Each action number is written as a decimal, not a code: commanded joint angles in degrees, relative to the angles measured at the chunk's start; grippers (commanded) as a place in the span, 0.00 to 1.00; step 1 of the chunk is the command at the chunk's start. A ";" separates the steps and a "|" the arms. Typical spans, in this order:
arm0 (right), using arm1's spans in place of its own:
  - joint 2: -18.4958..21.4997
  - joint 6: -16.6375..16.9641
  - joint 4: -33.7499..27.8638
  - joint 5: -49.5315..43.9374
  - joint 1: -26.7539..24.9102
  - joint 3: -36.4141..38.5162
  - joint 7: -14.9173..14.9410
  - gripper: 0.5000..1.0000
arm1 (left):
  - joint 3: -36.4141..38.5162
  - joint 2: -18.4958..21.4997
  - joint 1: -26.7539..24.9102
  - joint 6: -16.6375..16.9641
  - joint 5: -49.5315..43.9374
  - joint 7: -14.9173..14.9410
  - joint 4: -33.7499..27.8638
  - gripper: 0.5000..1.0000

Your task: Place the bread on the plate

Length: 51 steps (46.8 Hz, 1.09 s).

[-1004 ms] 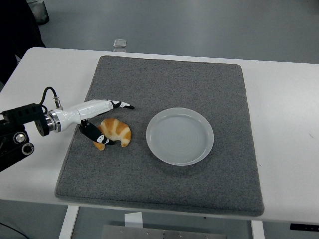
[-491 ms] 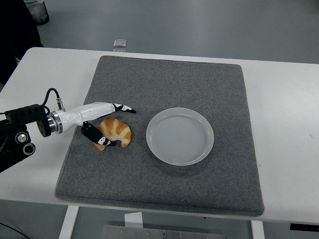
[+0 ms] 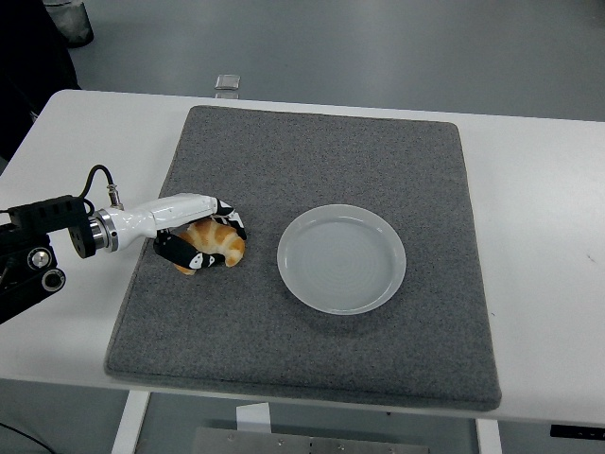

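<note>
Fingers of left hand (image 3: 203, 236) have closed around bread (image 3: 216, 244).

One bread (image 3: 216, 243), a croissant, lies at the left centre of the frame. One plate (image 3: 341, 258), pale and round, sits at the centre. One grey mat (image 3: 321, 161) covers the middle of one white worktop (image 3: 539, 189). One robot hand (image 3: 194, 232) shows at the left. One small clear object (image 3: 227, 83) sits at the worktop's far edge, upper left of centre.
</note>
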 commanded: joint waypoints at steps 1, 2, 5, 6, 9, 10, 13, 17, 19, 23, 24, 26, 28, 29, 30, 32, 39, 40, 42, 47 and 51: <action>0.00 -0.03 0.00 0.00 0.00 0.00 0.00 0.90 | -0.04 0.08 -0.61 0.00 -0.06 0.00 -0.11 0.00; 0.00 -0.03 0.00 0.00 0.00 0.00 0.00 0.90 | -0.04 0.08 -0.70 0.00 -0.06 -0.09 -0.11 0.00; 0.00 -0.03 0.00 0.00 0.00 0.00 0.00 0.90 | -0.04 0.17 -1.22 0.00 -0.06 -0.09 -0.20 0.00; 0.00 -0.03 0.00 0.00 0.00 0.00 0.00 0.90 | -0.04 0.26 -1.40 -0.09 -0.06 -0.09 -0.29 0.00; 0.00 0.05 0.00 0.00 0.00 0.00 0.00 0.90 | -0.04 0.35 -2.28 -0.09 -0.06 -0.09 -0.29 0.00; 0.00 -0.03 0.00 0.00 0.00 0.00 0.00 0.90 | 0.05 0.44 -2.63 -0.09 -0.06 -0.09 -0.29 0.00; 0.00 -0.03 0.00 0.00 0.00 0.00 0.00 0.90 | 0.05 0.61 -4.03 -0.35 -0.06 -0.09 -0.29 0.00; 0.00 -0.03 0.00 0.00 0.00 0.00 0.00 0.90 | 0.05 1.66 -6.75 -1.84 -0.06 -0.18 -0.29 0.00; 0.00 0.06 0.00 0.00 0.00 0.00 0.00 0.90 | 0.05 2.28 -8.77 -3.16 0.03 -0.35 -0.29 0.00; 0.00 -0.03 0.00 0.00 0.00 0.00 0.00 0.90 | -0.04 3.51 -12.82 -6.23 -0.06 -0.62 -0.29 0.00; 0.00 -0.03 0.00 0.00 0.00 0.00 0.00 0.90 | -0.04 3.69 -13.78 -6.85 -0.15 -0.62 -0.20 0.00; 0.00 -0.03 0.00 0.00 0.00 0.00 0.00 0.90 | -0.04 3.86 -15.46 -7.82 -0.23 -0.70 -0.20 0.00; 0.00 -0.03 0.00 0.00 0.00 0.00 0.00 0.90 | -0.04 3.95 -16.77 -8.26 -0.32 -0.79 -0.20 0.00; 0.00 -0.03 0.00 0.00 0.00 0.00 0.00 0.90 | -0.04 4.04 -17.39 -8.44 -0.32 -0.79 -0.11 0.00; 0.00 -0.03 0.00 0.00 0.00 0.00 0.00 0.90 | -0.04 4.04 -17.92 -8.44 -0.32 -0.79 -0.20 0.00; 0.00 -0.03 0.00 0.00 0.00 0.00 0.00 0.90 | -0.04 3.95 -19.06 -8.52 -0.32 -0.79 -0.11 0.00; 0.00 0.05 0.00 0.00 0.00 0.00 0.00 0.90 | -0.04 3.43 -23.10 -8.61 -0.41 -0.79 -0.11 0.00; 0.00 0.06 0.00 0.00 0.00 0.00 0.00 0.90 | -0.04 3.25 -23.72 -8.61 -0.41 -0.79 -0.11 0.00; 0.00 -0.03 0.00 0.00 0.00 0.00 0.00 0.90 | -0.13 3.25 -24.86 -8.61 -0.41 -0.79 -0.11 0.00; 0.00 -0.03 0.00 0.00 0.00 0.00 0.00 0.90 | -0.13 2.55 -27.76 -8.70 -0.59 -0.79 -0.11 0.00; 0.00 -0.03 0.00 0.00 0.00 0.00 0.00 0.90 | -0.04 -0.26 -29.87 -10.54 -0.59 -0.70 -0.11 0.00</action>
